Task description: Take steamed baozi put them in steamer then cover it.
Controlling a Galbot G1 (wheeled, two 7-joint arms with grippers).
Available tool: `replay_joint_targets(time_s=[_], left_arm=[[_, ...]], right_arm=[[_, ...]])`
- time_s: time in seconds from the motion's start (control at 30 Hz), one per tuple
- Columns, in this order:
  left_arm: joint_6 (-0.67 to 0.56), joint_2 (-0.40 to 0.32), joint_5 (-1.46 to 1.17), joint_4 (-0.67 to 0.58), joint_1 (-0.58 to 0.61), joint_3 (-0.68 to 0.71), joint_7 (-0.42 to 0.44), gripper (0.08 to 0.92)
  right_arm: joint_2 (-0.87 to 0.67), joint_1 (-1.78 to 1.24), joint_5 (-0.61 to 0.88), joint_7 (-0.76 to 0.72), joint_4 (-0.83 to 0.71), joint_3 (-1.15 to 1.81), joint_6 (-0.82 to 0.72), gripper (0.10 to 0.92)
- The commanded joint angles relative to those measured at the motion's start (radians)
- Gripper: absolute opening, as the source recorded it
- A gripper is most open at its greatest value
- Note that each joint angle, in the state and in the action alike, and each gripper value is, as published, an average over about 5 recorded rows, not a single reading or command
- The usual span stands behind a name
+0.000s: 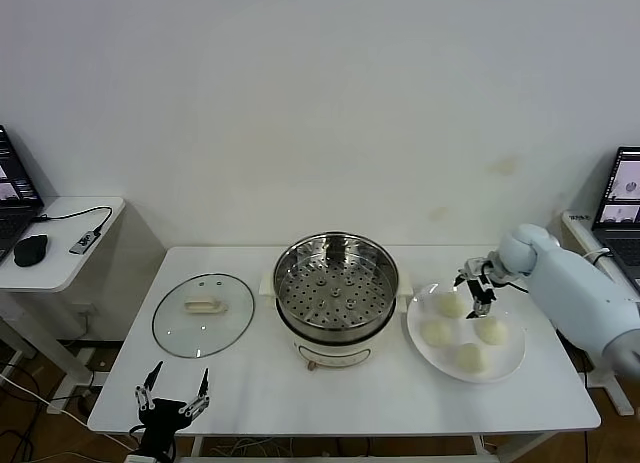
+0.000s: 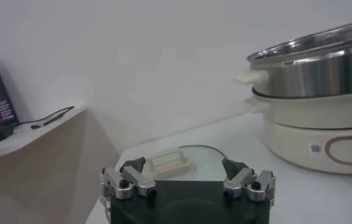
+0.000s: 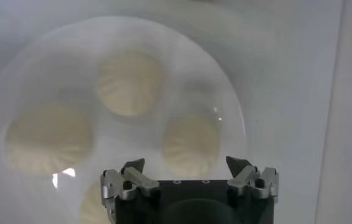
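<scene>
Head view, near edge: left gripper (image 1: 172, 388) waits low at the table's (image 1: 250, 398) front left corner, fingers spread, holding nothing.
Cover: glass cover (image 1: 203, 314) lies flat on the table, left of the steamer.
Steamer: steamer (image 1: 336, 296) stands mid-table, its perforated tray bare.
Baozi: four steamed baozi (image 1: 438, 333) sit on a white plate (image 1: 510, 360) right of the steamer.
Right gripper: right gripper (image 1: 476, 288) hovers above the plate's far side, fingers apart, gripping nothing.
</scene>
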Motion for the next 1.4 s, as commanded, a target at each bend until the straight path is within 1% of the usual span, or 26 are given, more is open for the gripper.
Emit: replay_joint_targets(time_s=[0.03,0.6,0.77,0.93,1.13,1.4], left_arm=[[-0.001,0.002,-0.001,0.0,0.001,-0.002,0.0,0.823],[0.0,0.004,-0.002,0.002,-0.008,-0.001,0.0,0.823],[0.0,0.004,-0.002,0.001,-0.008,-0.001,0.0,0.823],[0.002,0.006,-0.003,0.0,-0.007,-0.004,0.0,0.823],[0.003,0.007,-0.007,-0.002,-0.007,-0.003,0.0,0.823],[0.003,0.015,-0.011,-0.007,-0.011,0.005,0.001,0.823]], right_arm=[[0.039,0.022,-0.014,0.0,-0.054,-0.024,0.004,0.772],[0.07,0.009,-0.05,0.001,-0.083,-0.019,-0.021,0.631],[0.063,0.007,-0.054,0.001,-0.078,-0.019,-0.024,0.564],[0.042,0.018,-0.037,-0.001,-0.045,-0.025,-0.028,0.544],[-0.03,0.08,0.055,-0.023,0.059,-0.091,-0.048,0.543],[-0.181,0.281,0.27,-0.054,0.276,-0.243,-0.093,0.549]])
